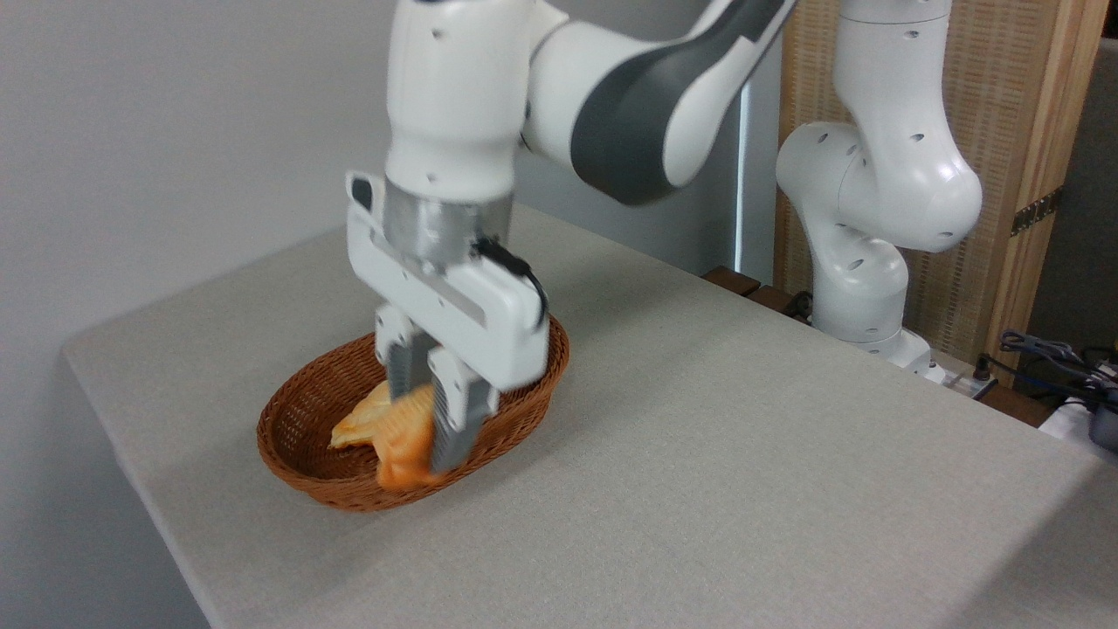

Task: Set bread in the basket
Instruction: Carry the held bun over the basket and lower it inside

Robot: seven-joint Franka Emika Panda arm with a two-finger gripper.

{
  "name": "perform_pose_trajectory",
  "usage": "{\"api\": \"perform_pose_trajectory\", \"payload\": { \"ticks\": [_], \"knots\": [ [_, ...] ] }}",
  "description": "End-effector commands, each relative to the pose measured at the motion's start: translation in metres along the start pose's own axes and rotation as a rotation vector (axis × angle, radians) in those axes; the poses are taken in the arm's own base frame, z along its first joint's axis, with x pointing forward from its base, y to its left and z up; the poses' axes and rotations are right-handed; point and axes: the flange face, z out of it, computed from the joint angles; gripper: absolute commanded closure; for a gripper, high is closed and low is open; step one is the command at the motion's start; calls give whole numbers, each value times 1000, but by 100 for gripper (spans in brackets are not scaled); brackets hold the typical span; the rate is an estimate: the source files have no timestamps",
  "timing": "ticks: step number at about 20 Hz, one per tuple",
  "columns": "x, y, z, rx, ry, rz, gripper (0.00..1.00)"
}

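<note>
end effector [426,415] clamped on bread [403,450], hanging over basket [301,397] near rim. judgement: lower beside the pastry [362,424] in basket, open only once bread rests.

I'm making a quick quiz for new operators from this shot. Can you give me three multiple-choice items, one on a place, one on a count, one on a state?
1. Where is the bread held by the gripper?
A. over the basket
B. flat on the table
C. beside the arm's base

2. How many pastries are in view?
A. one
B. two
C. four

3. How do the jaws stand?
A. wide open, empty
B. shut on the bread
C. out of view

Answers:
1 A, it hangs within the rim of the basket.
2 B, the held bread plus a flatter pastry lying in the basket.
3 B, both fingers press the bread's sides.
</note>
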Motion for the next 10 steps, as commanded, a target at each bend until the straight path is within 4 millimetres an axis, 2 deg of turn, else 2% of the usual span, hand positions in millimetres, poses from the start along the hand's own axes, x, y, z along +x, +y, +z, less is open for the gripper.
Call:
{"api": "perform_pose_trajectory", "payload": {
  "ticks": [1, 3, 4, 6, 7, 8, 10],
  "knots": [
    [26, 36, 0, -35, 20, 65, 55],
    [40, 57, 9, -55, 11, 103, 51],
    [43, 63, 12, -66, 3, 114, 45],
    [45, 78, 22, -117, -45, 139, 42],
    [43, 82, 27, -139, -67, 144, 35],
    [44, 85, 30, -148, -77, 152, 22],
    [49, 94, 41, -166, -94, 163, 4]
  ]
}}
